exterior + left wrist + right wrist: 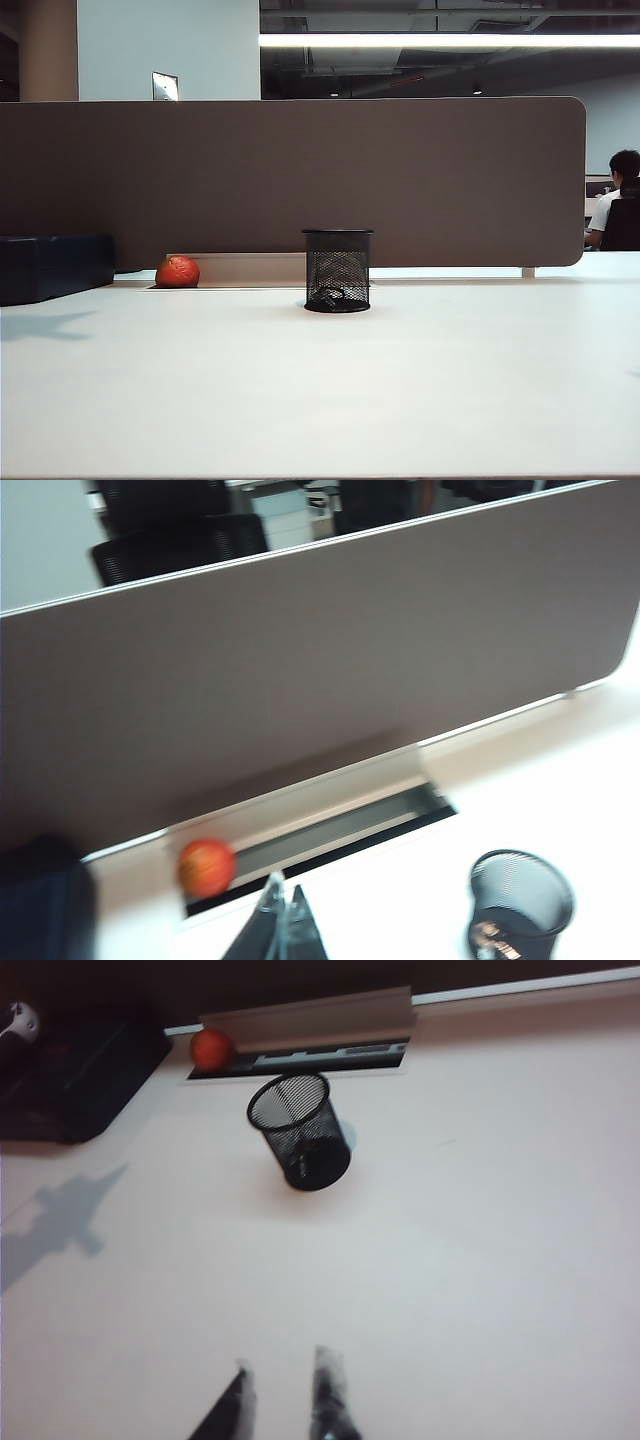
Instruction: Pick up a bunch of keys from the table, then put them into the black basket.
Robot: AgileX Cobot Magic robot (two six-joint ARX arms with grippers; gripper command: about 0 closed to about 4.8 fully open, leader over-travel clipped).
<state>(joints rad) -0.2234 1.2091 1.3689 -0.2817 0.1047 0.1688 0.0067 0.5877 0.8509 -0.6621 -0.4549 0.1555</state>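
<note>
White worktop (320, 390) carries the black basket (337, 270), bunch of keys (497, 936) inside. Left gripper (282, 915), fingers clenched, and right gripper (282, 1400), fingers parted and empty, both hover high up, well away from the basket.

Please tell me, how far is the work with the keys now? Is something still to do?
Done: the keys lie at the bottom of the basket, seen through the mesh, and none show on the table. In hand: nothing. The left gripper is shut and empty high up, well away from the basket; the right gripper hangs open over bare table. Left: seemingly nothing beyond parking the arms.
</note>
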